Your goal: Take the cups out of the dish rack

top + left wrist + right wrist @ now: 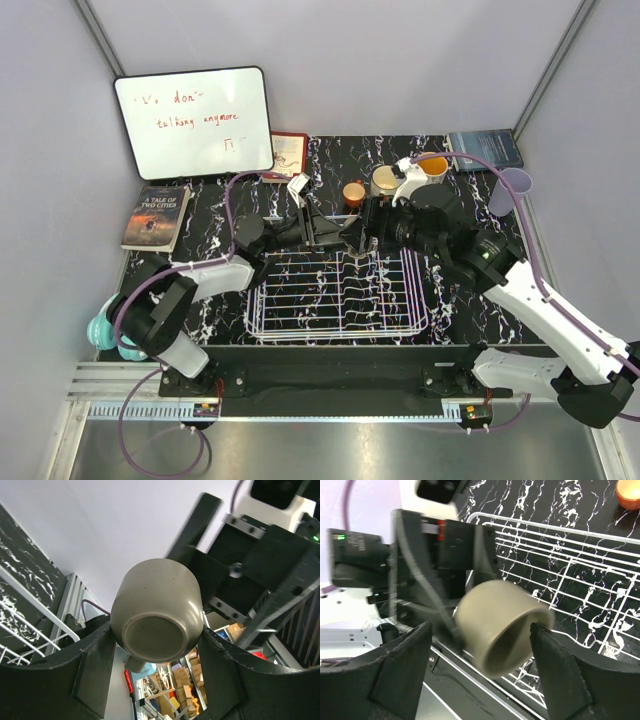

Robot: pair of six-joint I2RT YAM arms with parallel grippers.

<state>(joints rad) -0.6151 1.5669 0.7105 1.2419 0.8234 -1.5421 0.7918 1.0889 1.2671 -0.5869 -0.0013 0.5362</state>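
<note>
A small grey-brown cup (157,617) is held sideways in the air between my two grippers, above the back edge of the white wire dish rack (340,300). My left gripper (157,645) is shut on it, with the cup's base facing the left wrist camera. My right gripper (482,630) is open, one finger on each side of the cup (500,630), whose mouth faces it. In the top view the left gripper (335,235) and right gripper (368,232) meet and hide the cup. The rack looks empty of cups.
Behind the rack stand an orange cup (354,192), a cream mug (385,180) and a yellow-orange mug (434,165). A lavender tumbler (513,190) is at the far right. A whiteboard (193,122), books (157,216) and teal headphones (105,335) are on the left.
</note>
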